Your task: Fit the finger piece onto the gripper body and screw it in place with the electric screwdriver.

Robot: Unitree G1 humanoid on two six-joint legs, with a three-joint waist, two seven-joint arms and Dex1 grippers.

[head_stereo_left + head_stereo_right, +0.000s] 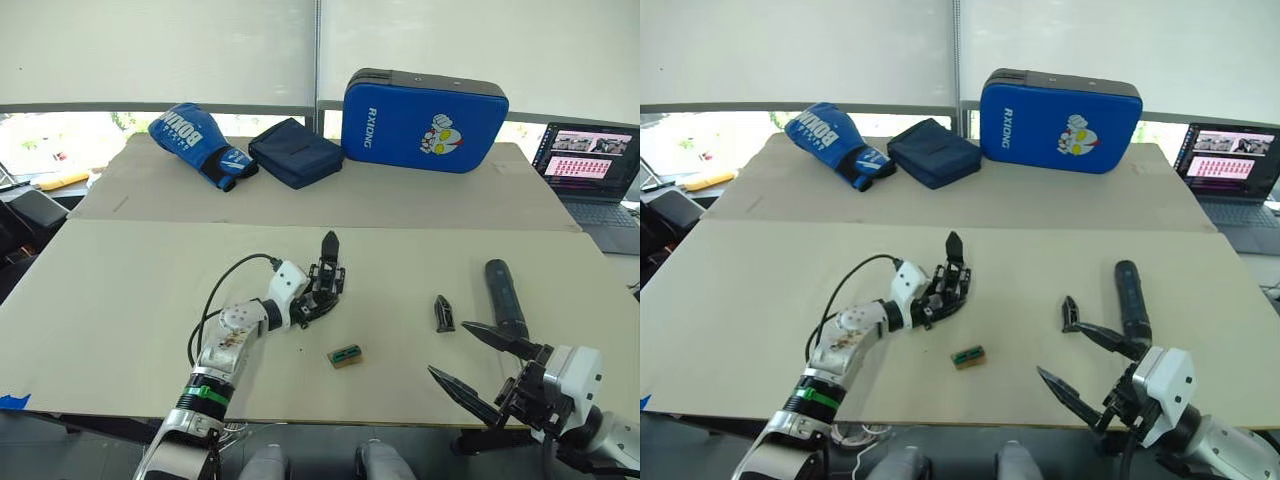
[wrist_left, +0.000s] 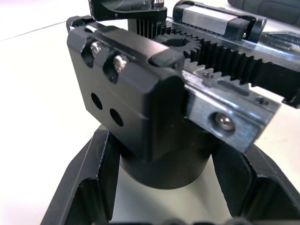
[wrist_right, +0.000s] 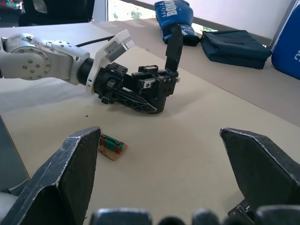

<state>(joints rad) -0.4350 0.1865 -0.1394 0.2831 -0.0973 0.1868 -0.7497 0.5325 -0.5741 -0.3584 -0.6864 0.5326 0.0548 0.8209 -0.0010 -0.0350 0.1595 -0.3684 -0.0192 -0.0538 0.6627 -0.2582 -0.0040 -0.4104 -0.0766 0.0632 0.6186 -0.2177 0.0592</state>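
Note:
My left gripper (image 1: 316, 301) is shut on the round base of the gripper body (image 1: 324, 285), a small black assembly whose one pointed finger sticks up near the table's middle. The left wrist view shows its gear, rack and screws (image 2: 154, 103) close up between my fingers (image 2: 89, 187). The finger piece (image 1: 443, 313), a small black wedge, lies on the table to the right. Just right of it lies the electric screwdriver (image 1: 503, 297), a long dark cylinder. My right gripper (image 1: 450, 350) is open and empty, near the front edge, just in front of both.
A small green-and-tan block (image 1: 345, 356) lies in front of the gripper body. At the back of the table are a blue boxing glove (image 1: 200, 140), a dark blue pouch (image 1: 295, 152) and a blue case (image 1: 425, 120). A laptop (image 1: 590, 165) stands at the far right.

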